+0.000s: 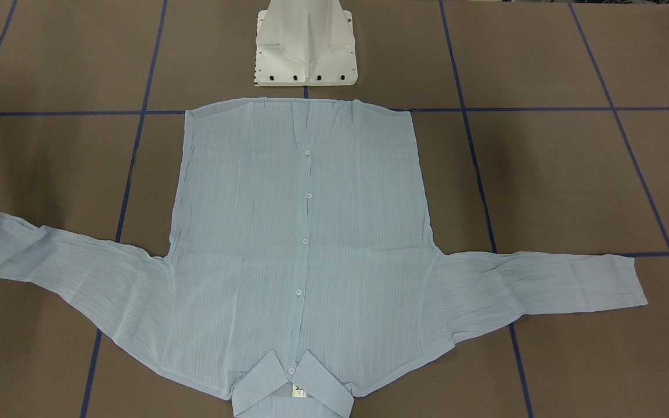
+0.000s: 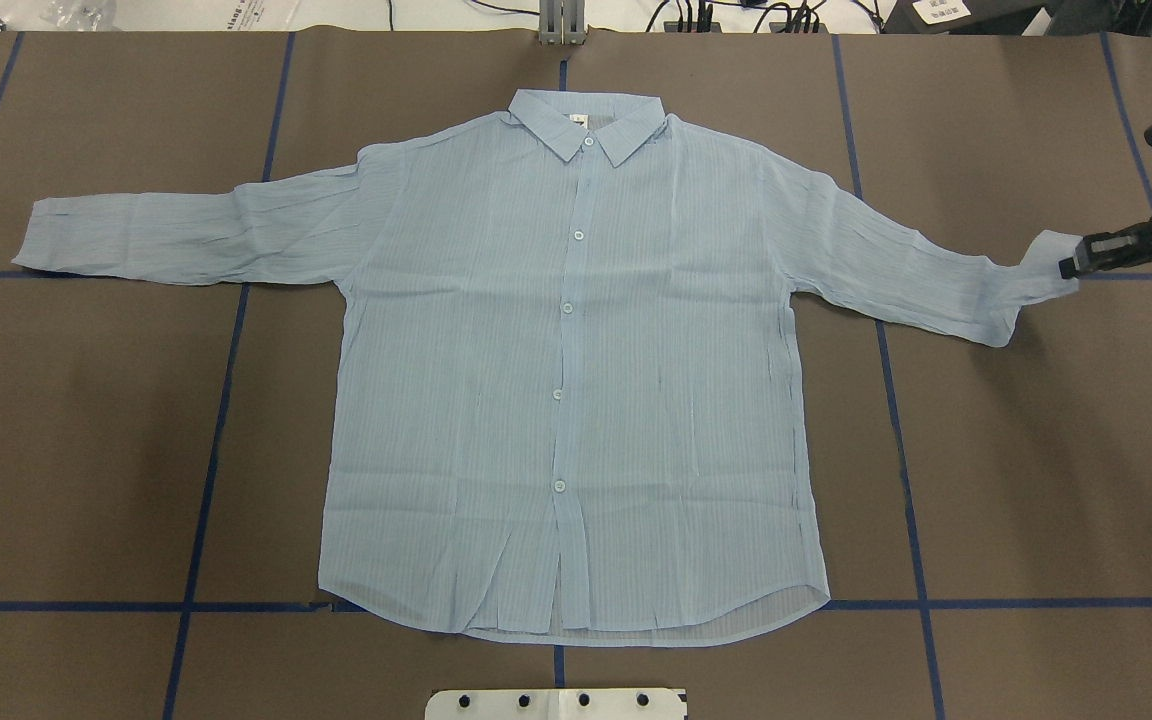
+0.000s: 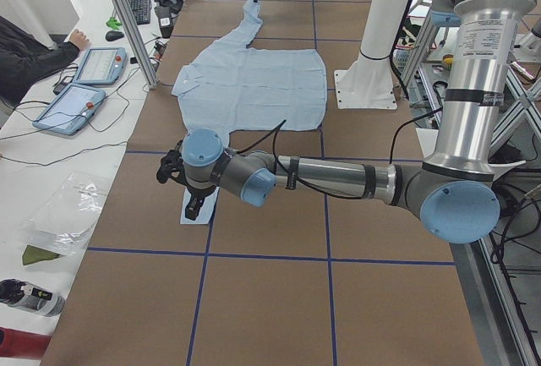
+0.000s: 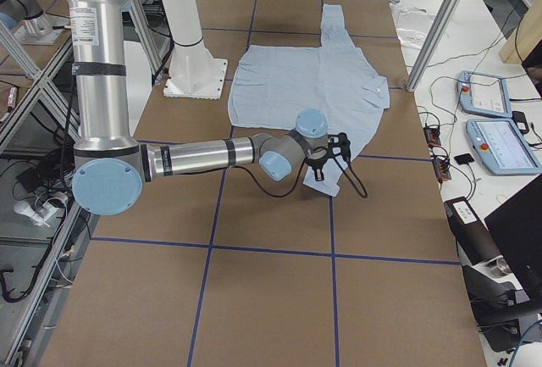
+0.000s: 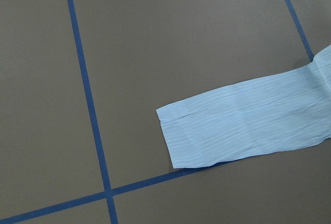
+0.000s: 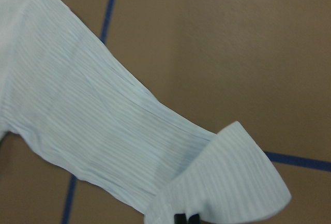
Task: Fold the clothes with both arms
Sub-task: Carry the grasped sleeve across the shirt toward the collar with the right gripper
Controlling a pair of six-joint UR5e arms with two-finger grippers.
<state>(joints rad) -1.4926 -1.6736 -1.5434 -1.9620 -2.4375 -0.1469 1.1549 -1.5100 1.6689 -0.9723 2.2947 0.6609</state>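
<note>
Striped shirt (image 2: 576, 380) lies flat, buttons up, mid worktop (image 2: 86, 450), sleeves spread; right hand (image 2: 1071, 266) looks pinched shut on the right cuff (image 2: 1041, 262), tho the wrist cam shows little of the grip. Left hand (image 3: 193, 205) hangs over the left cuff (image 5: 207, 136), wide open. Get it gripping too, then carry the 2 cuffs inward evenly so thin cloth doesn't drag.

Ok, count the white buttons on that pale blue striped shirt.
5 white buttons on the pale blue striped long-sleeved shirt: the top one at the neck, three down the middle, the lowest above the hem. Cuff buttons, if any, are hidden.
</note>
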